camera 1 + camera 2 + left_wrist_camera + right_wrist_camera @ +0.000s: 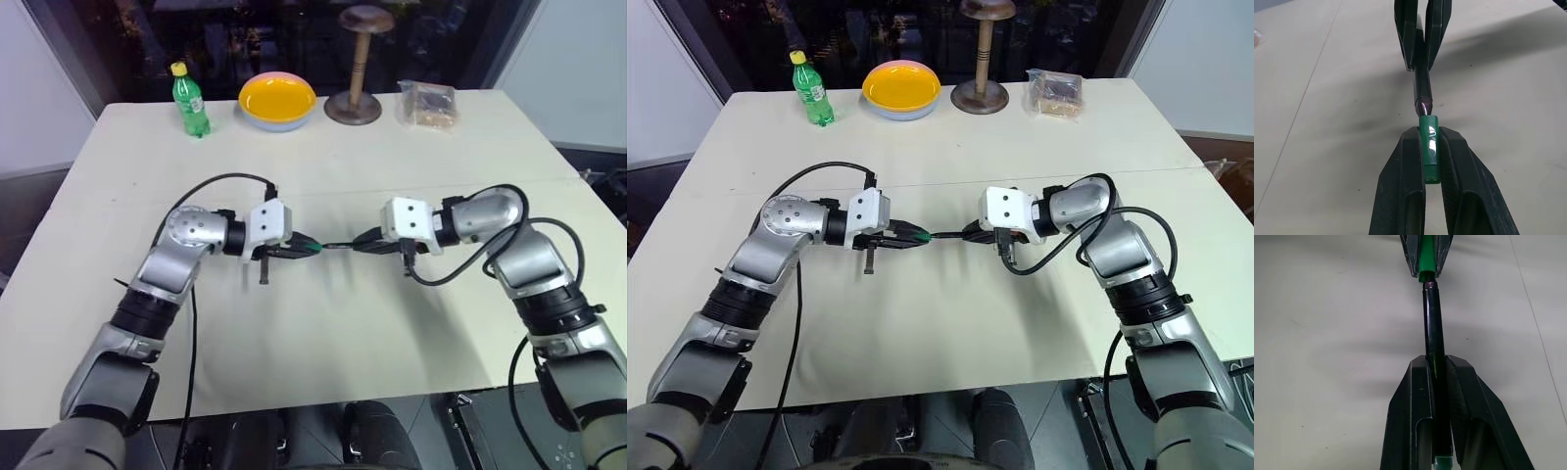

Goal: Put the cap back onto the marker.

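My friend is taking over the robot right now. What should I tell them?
Left tool: shut on the green cap, open end facing the marker.
Right tool: shut on the dark marker, tip pointing at the cap.
Both are held above the table, lined up end to end.
Done: both parts picked up and aligned; the tip is at the cap's mouth.
Left: the cap is not fully on yet. Probably push the two together until it seats, then check it.

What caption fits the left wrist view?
Left gripper presents the green cap to the marker tip, held by the right gripper.
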Tool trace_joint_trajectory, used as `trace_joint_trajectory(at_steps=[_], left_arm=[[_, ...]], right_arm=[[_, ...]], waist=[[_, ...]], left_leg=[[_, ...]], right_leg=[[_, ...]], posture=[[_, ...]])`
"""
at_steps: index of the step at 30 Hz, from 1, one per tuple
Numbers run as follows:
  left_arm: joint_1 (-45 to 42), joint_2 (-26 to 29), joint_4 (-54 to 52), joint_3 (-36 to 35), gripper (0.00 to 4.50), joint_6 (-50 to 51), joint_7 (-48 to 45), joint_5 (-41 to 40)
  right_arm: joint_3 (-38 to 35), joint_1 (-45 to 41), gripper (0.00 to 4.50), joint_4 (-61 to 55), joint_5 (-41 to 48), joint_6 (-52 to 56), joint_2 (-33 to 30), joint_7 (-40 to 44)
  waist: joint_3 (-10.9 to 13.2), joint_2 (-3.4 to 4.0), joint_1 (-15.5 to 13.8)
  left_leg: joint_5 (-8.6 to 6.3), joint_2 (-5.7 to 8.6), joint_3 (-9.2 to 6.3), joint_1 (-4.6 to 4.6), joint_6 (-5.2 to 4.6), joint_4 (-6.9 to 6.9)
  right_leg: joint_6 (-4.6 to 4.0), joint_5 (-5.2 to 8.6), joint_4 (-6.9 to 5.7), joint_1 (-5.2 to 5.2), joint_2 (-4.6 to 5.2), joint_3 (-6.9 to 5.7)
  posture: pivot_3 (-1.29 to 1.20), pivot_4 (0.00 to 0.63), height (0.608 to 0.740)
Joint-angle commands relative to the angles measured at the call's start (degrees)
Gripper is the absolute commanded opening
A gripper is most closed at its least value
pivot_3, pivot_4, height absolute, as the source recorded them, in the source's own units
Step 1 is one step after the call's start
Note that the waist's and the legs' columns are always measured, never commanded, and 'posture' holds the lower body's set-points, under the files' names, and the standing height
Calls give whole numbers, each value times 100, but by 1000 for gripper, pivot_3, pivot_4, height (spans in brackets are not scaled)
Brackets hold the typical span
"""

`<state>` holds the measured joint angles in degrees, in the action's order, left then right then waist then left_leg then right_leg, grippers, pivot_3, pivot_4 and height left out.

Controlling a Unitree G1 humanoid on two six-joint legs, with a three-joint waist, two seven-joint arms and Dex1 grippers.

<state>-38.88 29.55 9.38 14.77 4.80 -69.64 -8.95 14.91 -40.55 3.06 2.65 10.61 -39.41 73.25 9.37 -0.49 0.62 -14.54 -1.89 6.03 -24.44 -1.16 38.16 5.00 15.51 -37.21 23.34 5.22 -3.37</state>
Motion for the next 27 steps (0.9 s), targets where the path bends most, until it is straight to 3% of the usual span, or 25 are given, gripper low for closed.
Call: trace_joint_trajectory(at_steps=[1,27], left_arm=[[-156,-39,-3,-5,0,-91,32,60],[-154,-221,406,100,0,-681,59,460]], right_arm=[[-63,-159,53,-271,132,80,21,13],[131,-235,53,-1062,49,798,202,-149]], waist=[[0,0,-2],[0,0,0]], left_leg=[[0,0,0,0,0,0],[-1,0,0,-1,-1,1]], right_leg=[[0,0,0,0,0,0],[0,0,-2,2,0,0]], posture=[[0,150,740],[0,150,740]])
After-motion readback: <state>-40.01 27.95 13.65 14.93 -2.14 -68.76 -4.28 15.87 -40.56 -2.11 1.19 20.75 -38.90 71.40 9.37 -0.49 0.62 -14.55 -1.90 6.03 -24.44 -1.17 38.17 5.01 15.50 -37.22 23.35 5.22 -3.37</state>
